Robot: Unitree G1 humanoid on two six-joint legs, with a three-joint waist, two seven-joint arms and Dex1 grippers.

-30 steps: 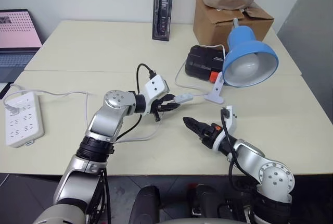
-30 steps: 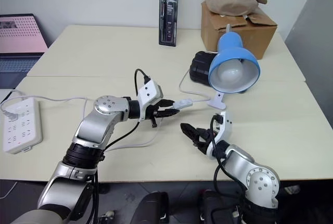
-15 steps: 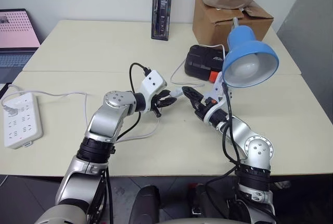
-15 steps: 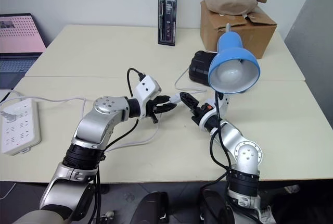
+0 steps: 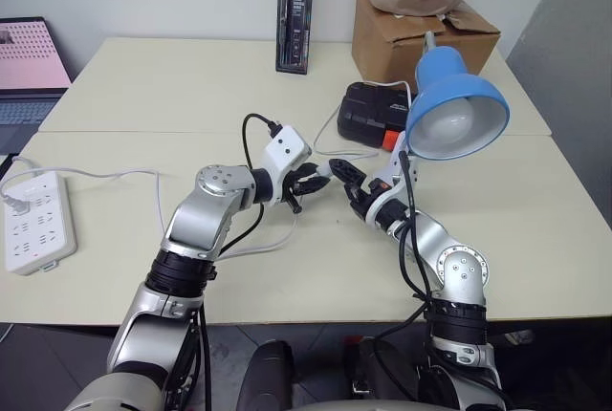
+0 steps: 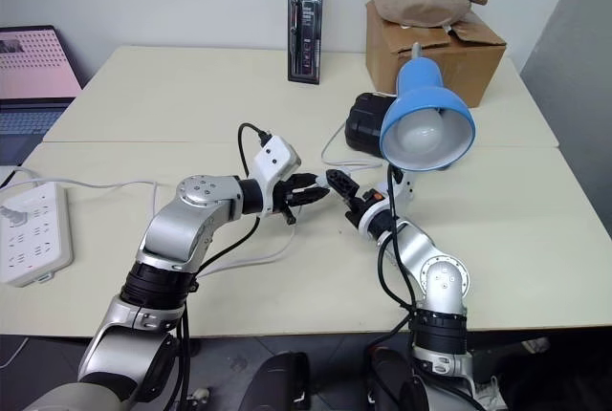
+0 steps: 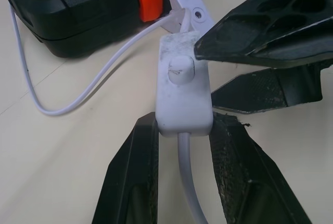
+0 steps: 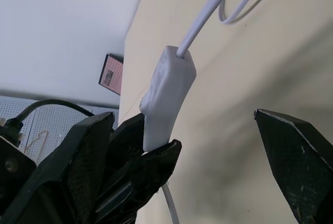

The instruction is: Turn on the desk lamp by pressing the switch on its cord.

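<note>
The desk lamp (image 5: 457, 115) with its blue shade stands at the right on a white clip base. Its thin white cord (image 7: 78, 94) runs to the small white switch (image 7: 182, 91), which has a round button on top. My left gripper (image 7: 183, 122) is shut on the switch's near end and holds it above the table. My right gripper (image 5: 346, 180) is open and faces the left one. One of its black fingers (image 7: 270, 31) has its tip at the switch's edge beside the button. Whether it touches, I cannot tell. In the right wrist view the switch (image 8: 169, 94) stands between my open fingers.
A black case (image 5: 368, 113) with an orange latch lies behind the switch. A cardboard box (image 5: 421, 38) with a cloth on it stands at the back right. A white power strip (image 5: 38, 220) lies at the left edge, a laptop (image 5: 29, 57) beyond it.
My right gripper has come from over the table's front half, forward and left, to the switch, its jaws still open. My left gripper has kept its hold on the switch in place.
</note>
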